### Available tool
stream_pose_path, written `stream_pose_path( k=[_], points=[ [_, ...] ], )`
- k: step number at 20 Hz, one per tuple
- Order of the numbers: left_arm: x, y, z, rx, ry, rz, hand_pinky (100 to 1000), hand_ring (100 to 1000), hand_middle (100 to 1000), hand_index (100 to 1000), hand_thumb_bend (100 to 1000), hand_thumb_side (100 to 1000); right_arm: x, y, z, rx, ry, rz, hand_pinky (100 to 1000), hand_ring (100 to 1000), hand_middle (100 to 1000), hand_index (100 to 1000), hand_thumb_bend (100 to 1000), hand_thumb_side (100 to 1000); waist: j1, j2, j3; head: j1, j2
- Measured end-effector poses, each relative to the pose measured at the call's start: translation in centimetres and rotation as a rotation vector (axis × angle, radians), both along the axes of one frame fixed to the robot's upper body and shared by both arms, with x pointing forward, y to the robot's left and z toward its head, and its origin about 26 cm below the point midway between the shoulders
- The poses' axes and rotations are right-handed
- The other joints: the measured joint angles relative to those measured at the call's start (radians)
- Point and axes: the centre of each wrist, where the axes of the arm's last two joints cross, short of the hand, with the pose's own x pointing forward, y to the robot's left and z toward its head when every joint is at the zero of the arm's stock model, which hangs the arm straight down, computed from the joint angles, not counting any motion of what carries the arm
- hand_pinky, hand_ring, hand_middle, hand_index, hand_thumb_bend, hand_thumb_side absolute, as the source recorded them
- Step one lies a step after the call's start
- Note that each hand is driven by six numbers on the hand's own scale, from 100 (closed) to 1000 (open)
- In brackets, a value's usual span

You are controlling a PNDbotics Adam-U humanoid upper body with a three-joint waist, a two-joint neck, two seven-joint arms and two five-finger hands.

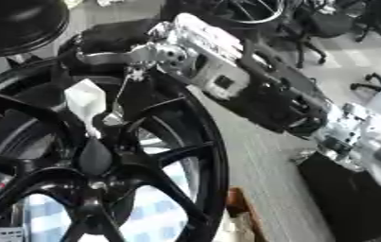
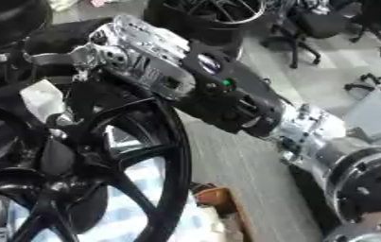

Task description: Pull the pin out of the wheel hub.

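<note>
Right hand (image 1: pixel 156 54) reaches in from the upper right over the rim of the black wheel hub (image 1: pixel 94 156), which fills the lower left. Fingers curl down toward a white pin (image 1: pixel 86 101) standing just above the hub centre; thumb and fingertips are spread open, not yet closed on it. Left hand not seen.

Step judged: approaching, grasp not yet made. Next move calls for a grasp, then a straight pull along the pin's axis, away from the hub.

In the way: spokes close on both sides of the pin. A second black wheel (image 1: pixel 15 21) at top left; office chairs (image 1: pixel 309 28) beyond
</note>
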Motion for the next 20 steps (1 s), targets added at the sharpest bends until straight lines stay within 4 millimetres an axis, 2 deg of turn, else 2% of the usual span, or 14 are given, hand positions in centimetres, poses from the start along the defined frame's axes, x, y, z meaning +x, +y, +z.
stream_pose_path(
  k=[11, 20],
  points=[
    [0.0, -0.31, 0.0, 0.026, -0.005, 0.005, 795, 642, 603, 761, 100, 848, 0.01, 0.25, -0.25, 0.022, -0.006, -0.017, 908, 877, 807, 871, 348, 268, -0.007, 0.02, 0.002, 0.0, -0.001],
    [0.02, -0.65, 0.09, 0.031, -0.01, -0.001, 796, 642, 602, 758, 103, 860, 0.02, 0.14, -0.71, 0.005, 0.018, -0.035, 899, 828, 771, 864, 381, 271, -0.009, 0.034, -0.004, 0.0, -0.011]
  ],
)
